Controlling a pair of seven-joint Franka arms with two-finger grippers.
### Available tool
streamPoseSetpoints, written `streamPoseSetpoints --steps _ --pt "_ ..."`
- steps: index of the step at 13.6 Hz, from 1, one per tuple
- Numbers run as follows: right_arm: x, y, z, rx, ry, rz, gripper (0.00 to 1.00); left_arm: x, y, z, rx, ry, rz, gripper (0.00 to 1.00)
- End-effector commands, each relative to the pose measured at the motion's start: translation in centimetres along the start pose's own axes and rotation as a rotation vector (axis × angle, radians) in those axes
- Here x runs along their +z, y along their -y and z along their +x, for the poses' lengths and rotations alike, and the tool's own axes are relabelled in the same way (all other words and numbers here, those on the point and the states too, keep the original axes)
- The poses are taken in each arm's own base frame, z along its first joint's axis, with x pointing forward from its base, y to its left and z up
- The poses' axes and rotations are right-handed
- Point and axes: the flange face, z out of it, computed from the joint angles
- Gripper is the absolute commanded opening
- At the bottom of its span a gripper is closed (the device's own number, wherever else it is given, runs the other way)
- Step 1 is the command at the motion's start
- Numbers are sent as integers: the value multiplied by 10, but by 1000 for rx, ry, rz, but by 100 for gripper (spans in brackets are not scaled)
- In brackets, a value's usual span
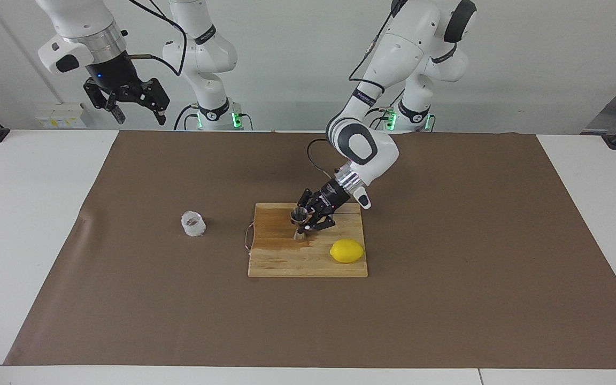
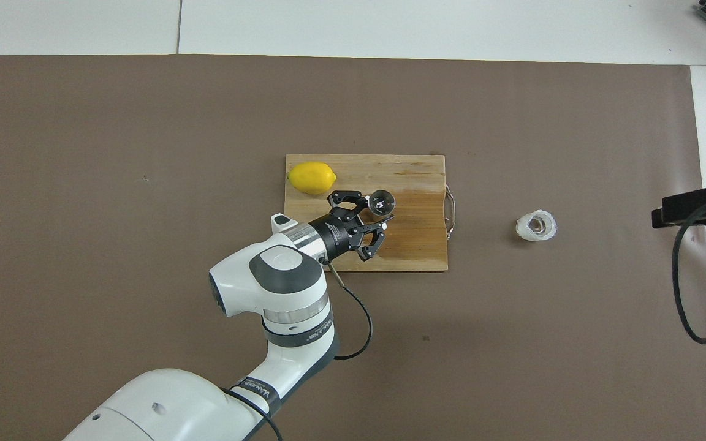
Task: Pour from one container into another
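Observation:
The steel hourglass jigger point(image 1: 299, 223) point(image 2: 382, 201) stands upright on the wooden cutting board point(image 1: 286, 262) point(image 2: 417, 171). My left gripper point(image 1: 308, 220) point(image 2: 375, 212) is low over the board. It is open, with its fingers spread on either side of the jigger and not closed on it. The clear faceted cup point(image 1: 193, 223) point(image 2: 536, 225) stands on the brown mat beside the board, toward the right arm's end of the table. My right gripper point(image 1: 136, 104) is open and empty, held high over the right arm's end of the table, where that arm waits.
A yellow lemon point(image 1: 347, 251) point(image 2: 311, 177) lies on the board's corner, farther from the robots than the jigger. The board has a metal handle point(image 2: 450, 212) on the side toward the cup. A brown mat point(image 1: 447, 299) covers the white table.

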Motion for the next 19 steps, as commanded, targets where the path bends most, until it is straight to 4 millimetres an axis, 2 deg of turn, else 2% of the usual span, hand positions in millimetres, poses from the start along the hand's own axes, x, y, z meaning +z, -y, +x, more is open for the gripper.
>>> streamPoseSetpoints --steps 1,5,7,9,12,14,17,18,19 --pt "-2 -3 -6 -17 1 18 100 -7 1 -1 -5 16 0 100" --pt "-1 -2 -9 -25 19 16 100 -13 -6 -3 39 -1 -12 100" --pt "-1 -2 -18 -54 63 14 100 -25 -20 -6 54 -22 -54 100" --pt "-2 4 -22 -173 74 18 100 -28 -22 -9 100 -32 -55 100" --pt "5 -6 -24 -466 80 34 100 -33 -29 -15 233 -79 -38 100" --pt "14 -18 -22 -648 56 38 100 -38 -36 -16 294 -98 -29 100" --pt "32 -63 -19 -836 -7 77 100 -50 -51 -17 433 -147 -9 100" --pt "41 -84 -16 -915 -31 83 100 -55 -54 -25 494 -157 -4 100" --pt "53 -100 -15 -965 -52 121 100 -60 -60 -23 526 -174 -2 100"
